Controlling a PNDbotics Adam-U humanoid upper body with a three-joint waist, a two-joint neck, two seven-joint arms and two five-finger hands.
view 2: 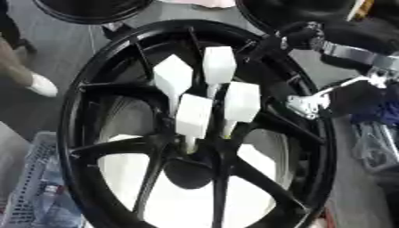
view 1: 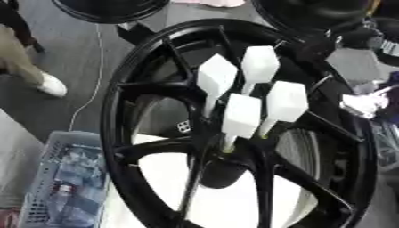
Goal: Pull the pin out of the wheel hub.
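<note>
A large black spoked wheel hub (view 1: 124, 147) fills both views and lies on a white surface. Several white pins with thick, cube-like heads stand up from its centre, close together: one at the back left (view 1: 217, 75), one at the back (view 1: 259, 64), one on the right (view 1: 287, 101) and one in front (view 1: 242, 115). My right arm comes in from the upper right, black with a silver joint (view 2: 351, 51). My right hand (view 2: 296, 38) hovers over the hub's far right rim, apart from the pins. It is dark against the black rim. My left hand does not show.
A grey plastic basket (view 1: 46, 156) with bottles stands at the lower left beside the hub. A person's leg and white shoe (view 1: 50, 84) are on the floor at the left. Another black wheel (view 1: 109, 9) lies beyond the hub. Silver hardware (view 2: 308, 104) sits by the right rim.
</note>
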